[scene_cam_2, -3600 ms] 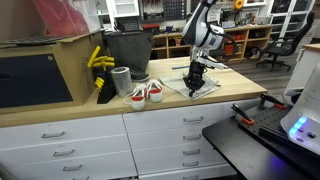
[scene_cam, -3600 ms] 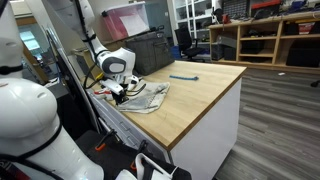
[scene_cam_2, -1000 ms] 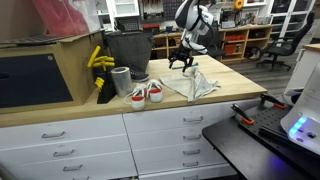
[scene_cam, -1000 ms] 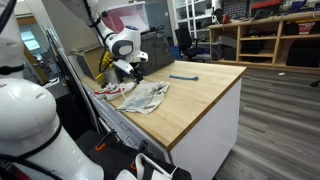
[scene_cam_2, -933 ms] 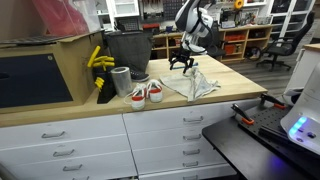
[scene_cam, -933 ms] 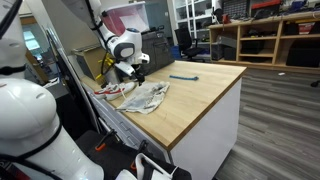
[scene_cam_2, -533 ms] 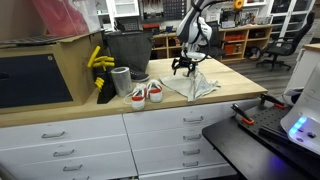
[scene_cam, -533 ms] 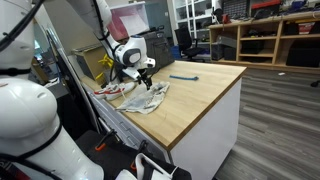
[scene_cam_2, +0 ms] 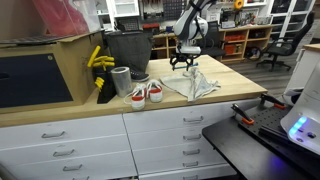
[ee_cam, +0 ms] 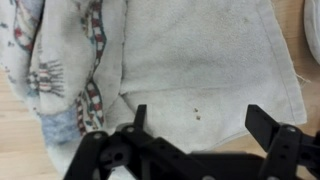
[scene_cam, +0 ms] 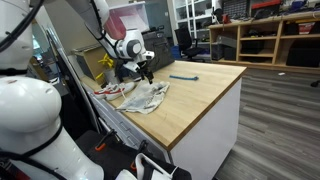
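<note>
A crumpled whitish cloth (scene_cam: 148, 96) with a patterned strip lies on the wooden counter (scene_cam: 200, 95); it is also seen at the counter's front (scene_cam_2: 198, 84). My gripper (scene_cam: 146, 72) hangs open a little above the cloth's far end (scene_cam_2: 186, 62), holding nothing. In the wrist view the cloth (ee_cam: 200, 60) fills the picture. Both black fingers (ee_cam: 268, 125) stand wide apart over it, and the gripper (ee_cam: 203, 125) has only cloth showing in the gap.
A pair of white and red shoes (scene_cam_2: 147, 93) sits beside the cloth. A grey cup (scene_cam_2: 121, 80), a black bin (scene_cam_2: 127, 50) and something yellow (scene_cam_2: 98, 60) stand behind them. A blue tool (scene_cam: 183, 76) lies farther along the counter.
Since the oldest frames the gripper has risen off the cloth. Over the last second it drifted a little along the counter above the cloth, still open. The cloth has not moved lately.
</note>
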You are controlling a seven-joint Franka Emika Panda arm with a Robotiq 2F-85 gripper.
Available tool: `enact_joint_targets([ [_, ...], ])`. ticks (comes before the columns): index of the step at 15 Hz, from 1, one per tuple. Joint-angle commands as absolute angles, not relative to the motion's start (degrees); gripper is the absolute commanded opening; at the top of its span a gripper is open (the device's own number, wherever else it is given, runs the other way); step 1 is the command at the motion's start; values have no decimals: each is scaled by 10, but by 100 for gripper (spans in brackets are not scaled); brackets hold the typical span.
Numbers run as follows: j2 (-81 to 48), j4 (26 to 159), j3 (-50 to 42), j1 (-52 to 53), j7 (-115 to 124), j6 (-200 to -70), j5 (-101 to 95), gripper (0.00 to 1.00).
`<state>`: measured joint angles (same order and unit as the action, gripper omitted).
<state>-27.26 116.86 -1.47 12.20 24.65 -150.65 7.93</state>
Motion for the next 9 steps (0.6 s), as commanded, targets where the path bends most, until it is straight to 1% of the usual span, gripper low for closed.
enact_joint_targets([
  [1, -269, 1141, -41, 151, 311, -1426, 26, 100],
  [4, -271, 1126, -45, 152, 334, -1375, -5, 100],
  [9, -284, 1120, -66, 150, 370, -1347, -73, 100],
])
